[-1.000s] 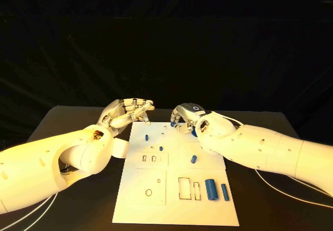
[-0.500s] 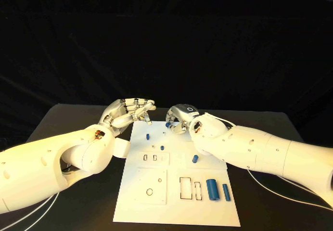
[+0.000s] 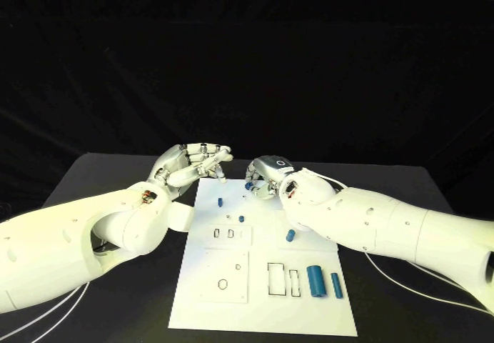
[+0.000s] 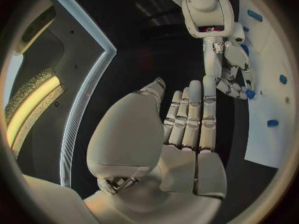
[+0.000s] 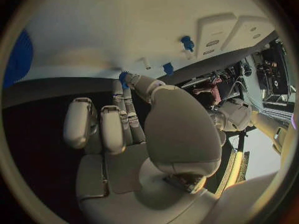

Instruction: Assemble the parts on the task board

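The task board [image 3: 263, 286], a flat white rectangular plate, lies lengthwise in the middle of the black table [image 3: 103, 179] and serves as the landmark here. At the board's far edge, the right hand [image 3: 270, 175] holds a small blue part [image 3: 250, 186] pinched at its fingertips [image 5: 132, 79], the other fingers curled beside it; the left wrist view shows the same blue piece at those fingertips just off the board's edge. Which of the board's recesses, if any, the part is meant for cannot be told.

The left hand [image 3: 193, 166] hovers beside the board's far left corner, its silver fingers [image 4: 192, 114] lying close together and curled inward with nothing in them. It seems parked clear of the board so the right hand has room to work.

On the board's far half, a short blue peg [image 3: 225, 202] stands near the left side, another small blue piece [image 3: 240, 218] lies just behind two small slots [image 3: 223, 234], and a small blue oblong [image 3: 290, 234] lies toward the right edge. Near the board's right near corner, a thick blue cylinder [image 3: 315, 281] and a thinner blue bar [image 3: 333, 284] lie side by side, next to outlined rectangular recesses [image 3: 276, 279] that look shaped to receive long pieces. An oval recess [image 3: 223, 284] sits on the left. The parts look like smooth, hard plastic; the hands are metallic and segmented.
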